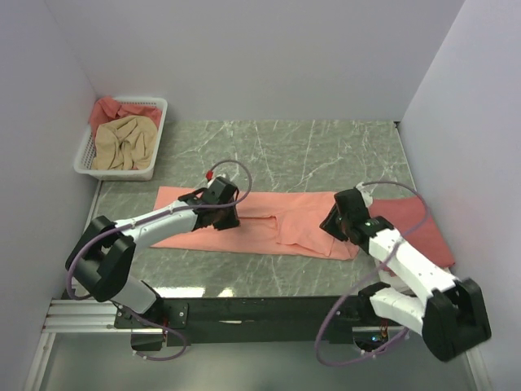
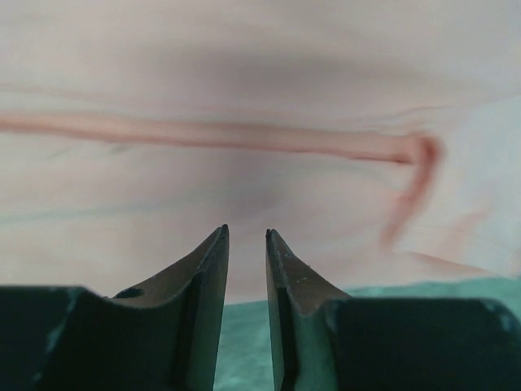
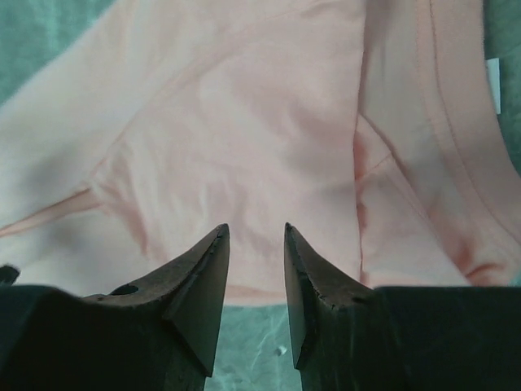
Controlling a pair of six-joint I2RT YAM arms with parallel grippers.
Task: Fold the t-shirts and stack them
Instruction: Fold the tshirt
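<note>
- Fingers (image 2: 203,277) on left gripper (image 2: 246,235) parted, nothing between them; right gripper (image 3: 256,230) likewise released, empty.
- Salmon shirt (image 1: 277,224) lies flat as a long folded strip across mid table (image 1: 326,155); both grippers low over its near edge.
- Rose shirt (image 1: 427,232) just beside its right end, under right arm.
- Beige shirt (image 1: 122,145) and red shirt (image 1: 110,107) in basket (image 1: 85,159), far left corner.
- Risk: pinching only the top layer would peel the fold open; uneven lifts would skew the strip; right arm could drag the rose shirt.
- Left arm stretched forward and inward, wrist tipped down; right arm bent, angled inward.
</note>
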